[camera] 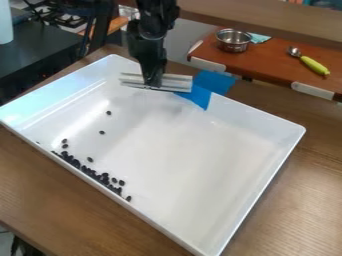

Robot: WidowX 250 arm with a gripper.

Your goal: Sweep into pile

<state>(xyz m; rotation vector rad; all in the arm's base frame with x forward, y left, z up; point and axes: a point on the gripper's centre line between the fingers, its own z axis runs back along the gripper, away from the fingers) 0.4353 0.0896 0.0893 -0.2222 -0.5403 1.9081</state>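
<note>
1. Camera view: my gripper (154, 84) has its fingers clamped on a metal scraper (176, 82), at 12 o'clock on the white tray (200, 150).
2. Dark beans (75, 163) string along the wall from 9 to 7 o'clock; two strays (109, 113) sit near 10.
3. I'd lower the scraper beyond those, edge level, and draw them slowly toward 8 o'clock.
4. Light pressure should do: tilt could let beans slip under, force could shift the tray.
5. Next, I'd bunch the 7 o'clock end inward.
</note>
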